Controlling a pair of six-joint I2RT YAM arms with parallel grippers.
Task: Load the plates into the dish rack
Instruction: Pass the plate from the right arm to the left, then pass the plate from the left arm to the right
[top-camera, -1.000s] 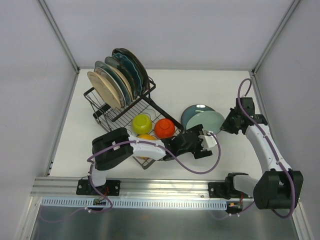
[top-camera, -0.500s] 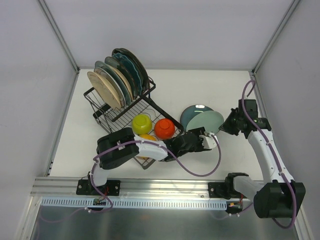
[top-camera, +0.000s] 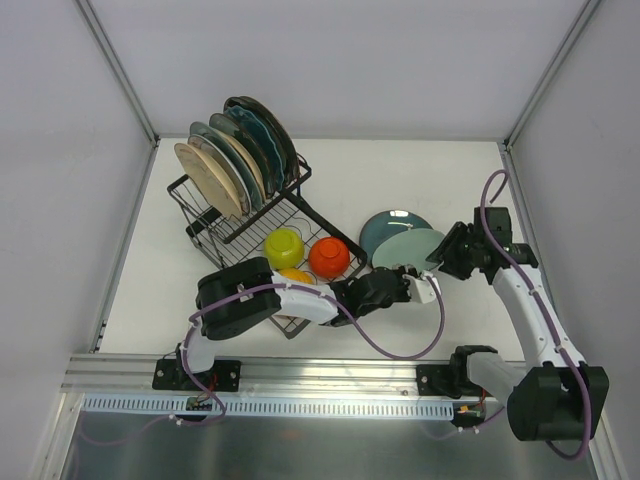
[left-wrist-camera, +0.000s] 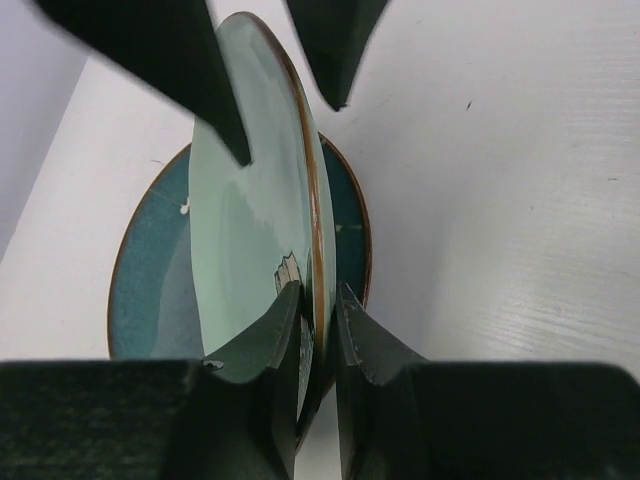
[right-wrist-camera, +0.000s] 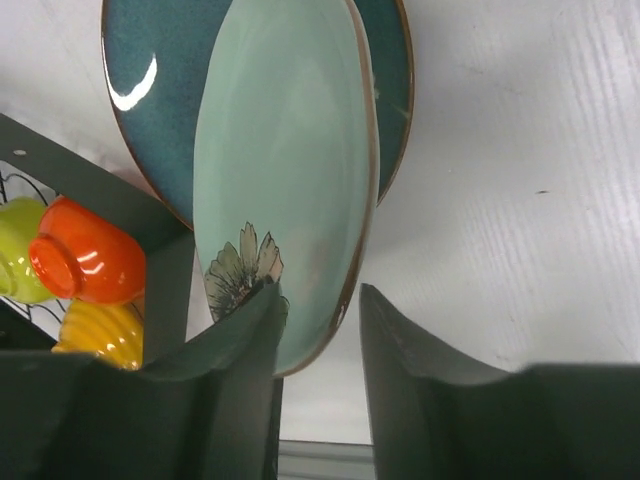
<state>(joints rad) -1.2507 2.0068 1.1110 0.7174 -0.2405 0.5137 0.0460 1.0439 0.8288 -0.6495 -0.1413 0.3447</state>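
A mint green plate (top-camera: 408, 248) with a flower print stands tilted over a dark teal plate (top-camera: 385, 228) that lies flat on the table. My left gripper (top-camera: 402, 274) is shut on the mint plate's near rim (left-wrist-camera: 318, 250), one finger on each face. My right gripper (top-camera: 441, 260) is open at the opposite rim (right-wrist-camera: 345, 270); one finger rests against the plate's face and the other stands apart. The black wire dish rack (top-camera: 186, 196) sits at the left with several plates (top-camera: 235, 160) upright in its slots.
Three small bowls sit in the rack's low tray: yellow-green (top-camera: 283, 246), orange (top-camera: 329, 257) and yellow (top-camera: 293, 275), right beside my left arm. White walls close in the table on the left, back and right.
My left gripper has shut on the mint plate's rim. My right gripper, shut on the other rim before, has opened. The right arm has shifted slightly toward me.
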